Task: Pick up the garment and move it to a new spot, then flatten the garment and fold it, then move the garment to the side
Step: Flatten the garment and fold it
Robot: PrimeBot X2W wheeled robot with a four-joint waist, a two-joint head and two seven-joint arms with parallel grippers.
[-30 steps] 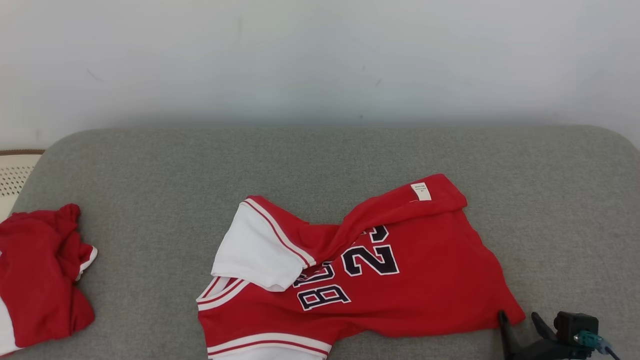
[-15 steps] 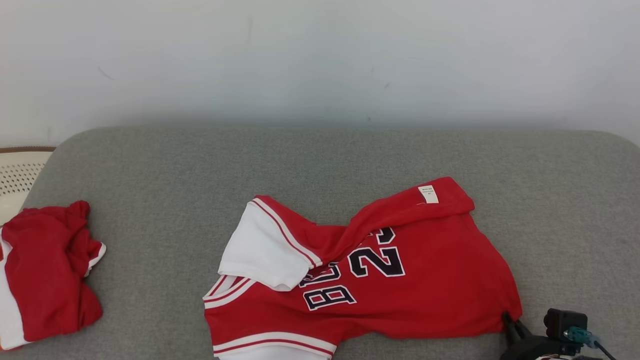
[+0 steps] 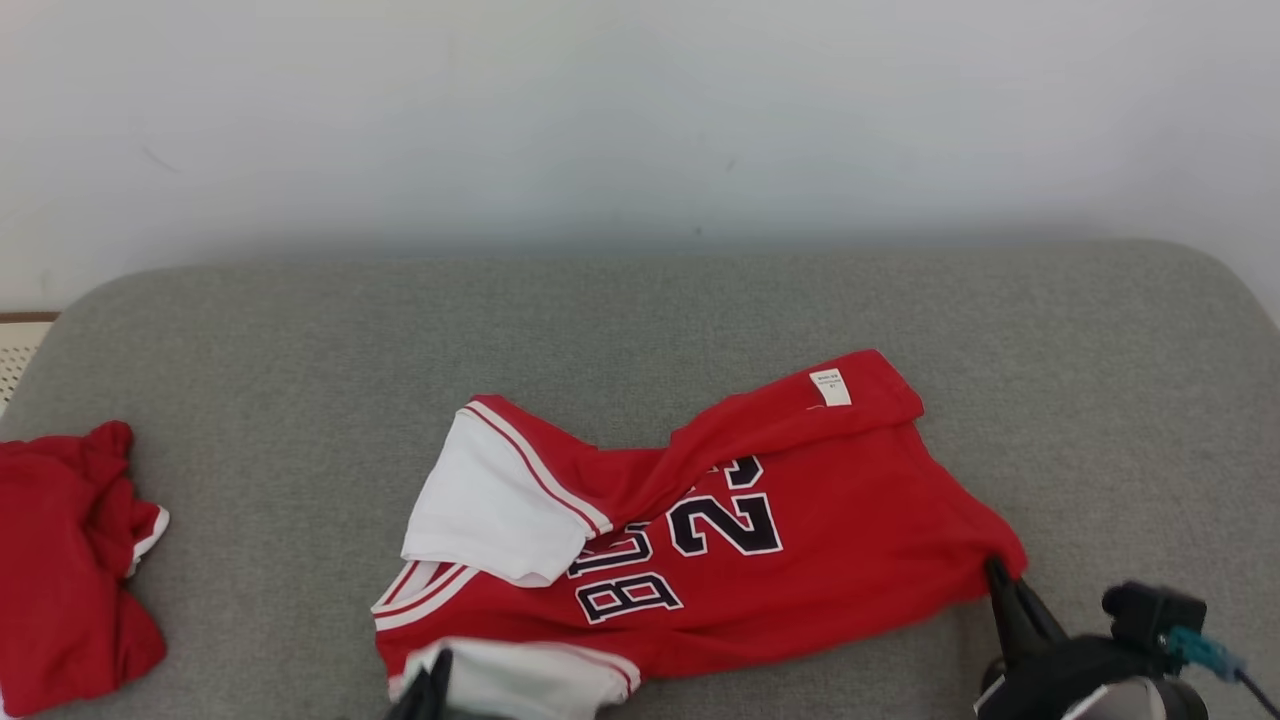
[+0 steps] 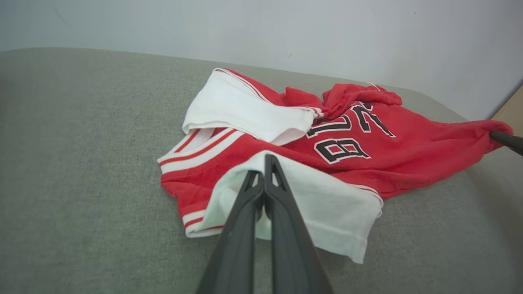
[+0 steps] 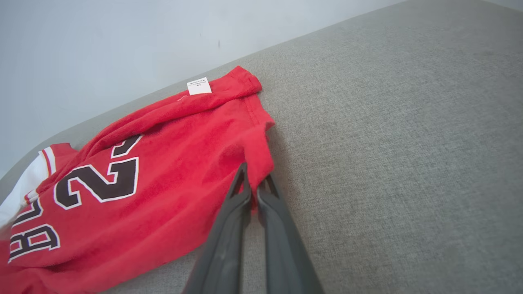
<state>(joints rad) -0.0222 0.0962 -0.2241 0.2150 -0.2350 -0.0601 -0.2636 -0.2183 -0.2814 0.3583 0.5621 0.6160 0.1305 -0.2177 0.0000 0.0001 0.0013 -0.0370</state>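
Observation:
The garment is a red jersey [image 3: 800, 560] with white sleeves and dark lettering, lying rumpled on the grey cushion [image 3: 640, 320]. My right gripper [image 3: 996, 575] is shut on the jersey's near right hem corner, and the right wrist view shows red cloth pinched between its fingers [image 5: 253, 183]. My left gripper [image 3: 428, 688] pokes in at the bottom edge, on the near white sleeve [image 3: 520, 680]. In the left wrist view its fingers [image 4: 264, 165] are pressed together in that sleeve [image 4: 327, 204], which bunches up around them. A far sleeve [image 3: 480, 510] lies folded over the chest.
A second red garment [image 3: 60, 570] is bunched at the cushion's left end. A pale perforated object [image 3: 15, 350] sits beyond the left edge. A plain white wall [image 3: 640, 120] runs along the back. Bare grey cushion stretches behind and to the right of the jersey.
The camera has shifted. My right gripper has shut on the jersey's hem corner and drawn it inward. My left gripper has come into view at the near sleeve, which is now lifted.

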